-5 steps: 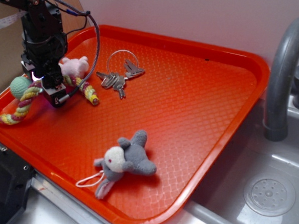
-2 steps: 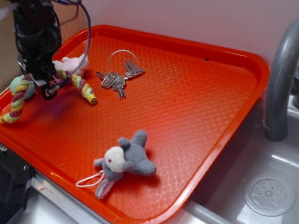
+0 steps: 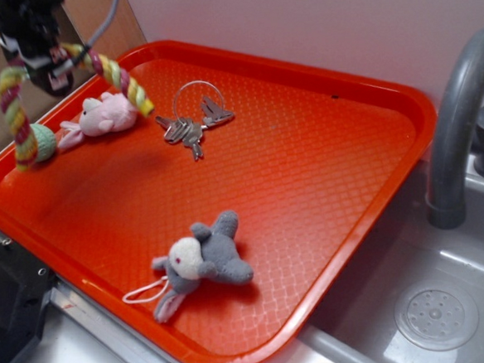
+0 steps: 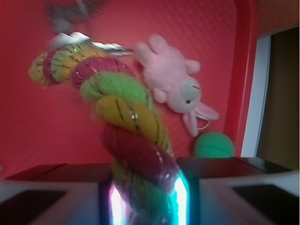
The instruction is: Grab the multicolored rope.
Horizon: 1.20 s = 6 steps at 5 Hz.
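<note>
The multicolored rope [image 3: 116, 74] hangs in the air over the tray's back left corner, draped over my gripper [image 3: 41, 61], which is shut on its middle. One twisted yellow, pink and green end sticks out to the right. The other end droops on the left in front of a separate teal ball [image 3: 40, 142] on the tray. In the wrist view the rope [image 4: 123, 104] runs up from between my jaws [image 4: 146, 199], pinched between the two lit pads, and the teal ball [image 4: 214, 145] lies on the tray at the right.
An orange tray [image 3: 342, 183] holds a pink plush animal [image 3: 103, 115], a bunch of keys [image 3: 190, 129] and a grey plush animal with a white face [image 3: 204, 257]. A grey sink and faucet [image 3: 458, 116] stand to the right. Cardboard is behind the arm at left.
My gripper has risen up and to the left with the rope in it. The rope has left the tray and its left end now hangs down. The pink plush is uncovered.
</note>
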Each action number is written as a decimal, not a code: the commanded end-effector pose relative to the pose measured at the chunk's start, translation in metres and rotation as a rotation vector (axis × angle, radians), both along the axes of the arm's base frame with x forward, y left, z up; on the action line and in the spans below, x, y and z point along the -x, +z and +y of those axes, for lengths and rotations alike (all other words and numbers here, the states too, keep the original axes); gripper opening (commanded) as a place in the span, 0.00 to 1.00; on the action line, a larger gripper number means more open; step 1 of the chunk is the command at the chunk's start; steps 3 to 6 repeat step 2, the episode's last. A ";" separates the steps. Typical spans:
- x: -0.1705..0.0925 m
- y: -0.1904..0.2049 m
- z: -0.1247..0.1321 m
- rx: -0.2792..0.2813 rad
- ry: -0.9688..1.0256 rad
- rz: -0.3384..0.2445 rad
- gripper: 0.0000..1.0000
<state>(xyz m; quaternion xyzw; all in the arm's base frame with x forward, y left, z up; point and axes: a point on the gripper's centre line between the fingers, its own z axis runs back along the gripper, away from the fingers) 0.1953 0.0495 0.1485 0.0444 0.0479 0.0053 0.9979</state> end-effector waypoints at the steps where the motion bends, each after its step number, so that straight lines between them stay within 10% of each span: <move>1: 0.011 0.069 -0.037 0.113 -0.099 -0.193 0.00; 6: 0.005 0.059 -0.034 0.149 -0.190 -0.194 0.00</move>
